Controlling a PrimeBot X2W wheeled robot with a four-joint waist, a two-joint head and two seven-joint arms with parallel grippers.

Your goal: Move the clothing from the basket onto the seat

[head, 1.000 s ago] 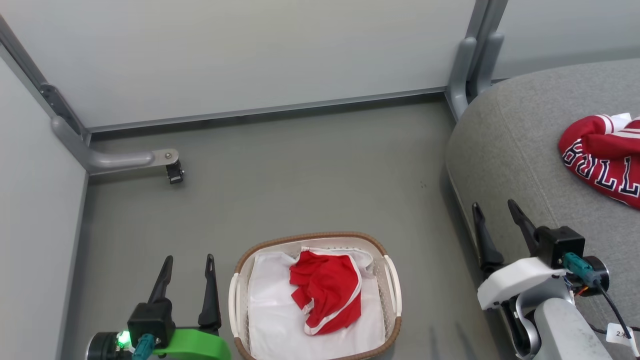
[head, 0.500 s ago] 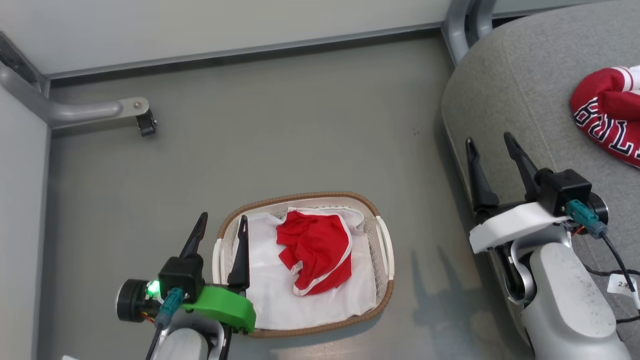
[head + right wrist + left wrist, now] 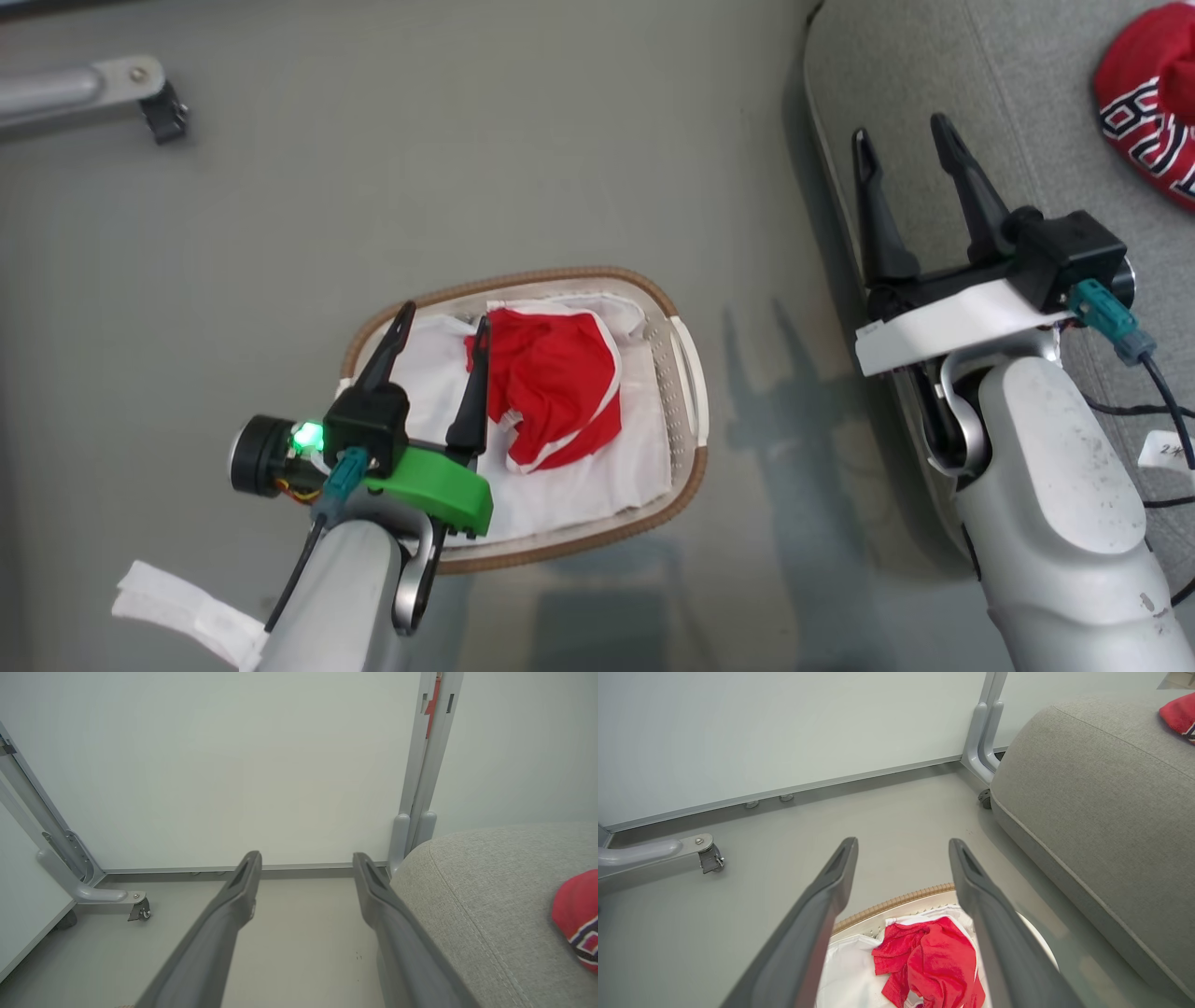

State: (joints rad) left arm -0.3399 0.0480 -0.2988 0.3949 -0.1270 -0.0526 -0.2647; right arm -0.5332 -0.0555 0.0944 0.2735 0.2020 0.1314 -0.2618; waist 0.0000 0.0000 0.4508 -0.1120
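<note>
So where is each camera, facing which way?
Head view: on the head, looking down at the basket; left pincer and right pincer show.
Left wrist view: on that wrist, facing the wall over the basket; own fingers show.
Right wrist view: on that wrist, facing the wall; own fingers show.
Shared: all show the seat and the red garment on it.

floor (image 3: 560,140): grey, smooth | on it: basket (image 3: 597,276) mid-frame, seat (image 3: 934,56) at right, apart from basket, castered frame foot (image 3: 112,79) far left | seat carries red lettered garment (image 3: 1148,103)
</note>
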